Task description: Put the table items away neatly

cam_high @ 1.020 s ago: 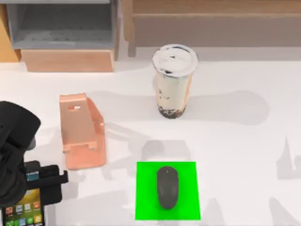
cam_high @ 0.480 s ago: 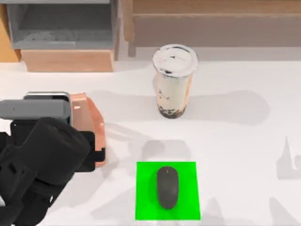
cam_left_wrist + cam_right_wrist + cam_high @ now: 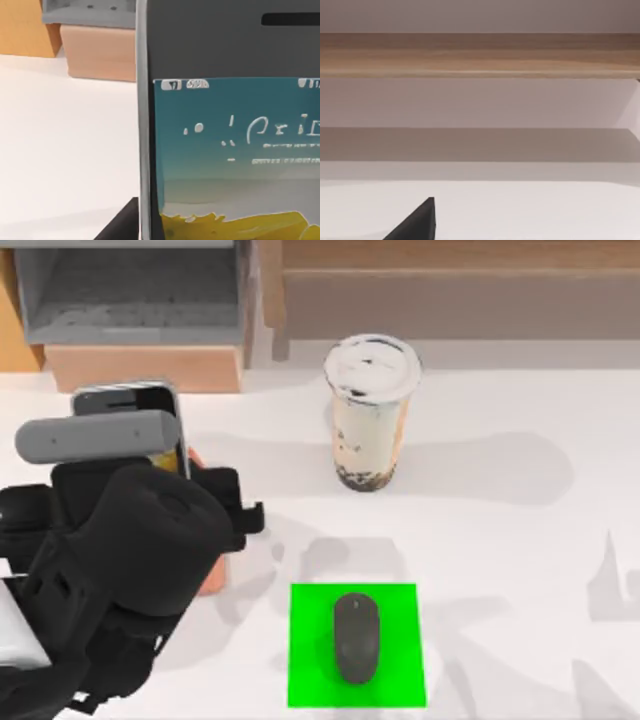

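My left gripper point(image 3: 150, 468) is shut on the silver-edged smartphone point(image 3: 128, 405), holding it upright over the salmon-pink stand point(image 3: 211, 578), which my arm mostly hides. The left wrist view has the smartphone's colourful screen point(image 3: 235, 150) up close. A dark grey mouse point(image 3: 356, 637) lies on the green square point(image 3: 310, 680) at the front middle of the white table point(image 3: 500, 540). The milk-tea cup point(image 3: 370, 410) with a white lid stands upright at the back middle. A black part of my right gripper point(image 3: 417, 222) shows in the right wrist view, over the tabletop.
A grey open-fronted box point(image 3: 130, 300) on a tan block point(image 3: 145, 368) sits at the back left. A long wooden shelf point(image 3: 450, 290) runs along the back right, and it appears as the wooden shelf point(image 3: 480, 55) ahead of the right wrist camera.
My left arm has carried the smartphone from the table's front left corner toward the back, over the stand, and raised it upright. The mouse and cup have not moved.
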Robot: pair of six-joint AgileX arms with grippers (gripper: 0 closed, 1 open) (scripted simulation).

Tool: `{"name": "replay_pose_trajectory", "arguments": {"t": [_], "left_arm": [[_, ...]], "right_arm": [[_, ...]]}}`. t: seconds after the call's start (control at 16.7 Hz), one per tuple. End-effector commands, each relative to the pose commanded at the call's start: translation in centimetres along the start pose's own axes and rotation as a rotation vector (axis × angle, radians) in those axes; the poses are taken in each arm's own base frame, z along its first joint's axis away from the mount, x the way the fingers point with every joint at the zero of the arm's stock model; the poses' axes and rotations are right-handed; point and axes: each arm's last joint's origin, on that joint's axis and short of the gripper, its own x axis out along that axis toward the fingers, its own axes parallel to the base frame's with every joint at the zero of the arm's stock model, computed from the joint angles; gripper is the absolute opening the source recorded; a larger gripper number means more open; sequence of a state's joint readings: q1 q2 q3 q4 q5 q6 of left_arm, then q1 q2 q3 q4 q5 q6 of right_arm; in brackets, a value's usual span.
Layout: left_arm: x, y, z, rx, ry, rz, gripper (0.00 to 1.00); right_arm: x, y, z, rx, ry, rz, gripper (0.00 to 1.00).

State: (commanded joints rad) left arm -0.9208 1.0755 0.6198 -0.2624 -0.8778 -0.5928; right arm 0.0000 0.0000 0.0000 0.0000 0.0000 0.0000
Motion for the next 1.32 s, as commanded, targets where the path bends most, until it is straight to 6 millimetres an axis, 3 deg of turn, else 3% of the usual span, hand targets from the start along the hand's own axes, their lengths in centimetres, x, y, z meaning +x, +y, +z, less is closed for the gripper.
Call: {"name": "replay_pose_trajectory", "arguments": {"t": [0.24,0.54,0.72,1.02,1.32], "left_arm": [[-0.1,0.0,0.0,0.001,0.0,-0.005,0.0],[-1.7,-2.4,2.4,-0.013,-0.045,-0.225,0.0],[0.0,-2.5,1.9,0.021,-0.046,-0.219,0.0],[4.4,-0.2,0.0,0.014,-0.006,-0.027,0.0],[5.0,0.0,-0.2,0.0,0.0,0.0,0.0]], "right_arm": [[0.0,0.0,0.0,0.0,0.0,0.0,1.0],[0.0,0.0,0.0,0.0,0.0,0.0,1.0],[0.0,0.0,0.0,0.0,0.0,0.0,1.0],[0.0,0.0,0.0,0.0,0.0,0.0,1.0],[0.0,0.0,0.0,0.0,0.0,0.0,1.0]]}}
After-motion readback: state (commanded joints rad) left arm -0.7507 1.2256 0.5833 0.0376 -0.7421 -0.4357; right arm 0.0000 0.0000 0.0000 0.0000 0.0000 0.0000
